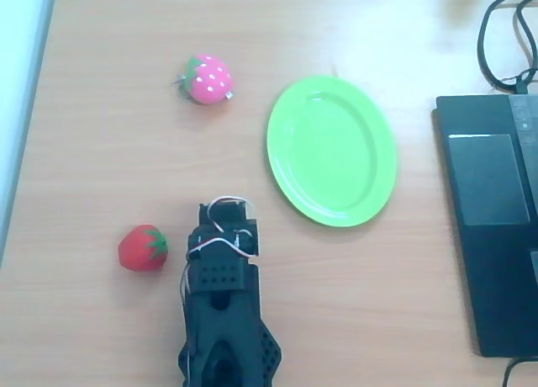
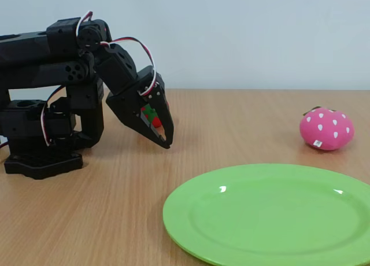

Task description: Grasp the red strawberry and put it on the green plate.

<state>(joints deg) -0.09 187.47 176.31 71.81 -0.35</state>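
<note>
The red strawberry (image 1: 143,248) lies on the wooden table at the lower left of the overhead view, green cap facing right. My black gripper (image 1: 225,207) is just to its right, apart from it, pointing up the picture. In the fixed view the gripper (image 2: 167,142) angles down over the table, its fingertips together and holding nothing. A sliver of the red strawberry (image 2: 154,118) shows behind its fingers. The lime-green oval plate (image 1: 331,150) lies right of the gripper with nothing on it, and fills the foreground of the fixed view (image 2: 272,214).
A pink strawberry with white dots (image 1: 208,78) sits at the far side of the table, left of the plate, also seen in the fixed view (image 2: 325,128). A black laptop (image 1: 492,210) with cables lies along the right edge. The table's left edge is near.
</note>
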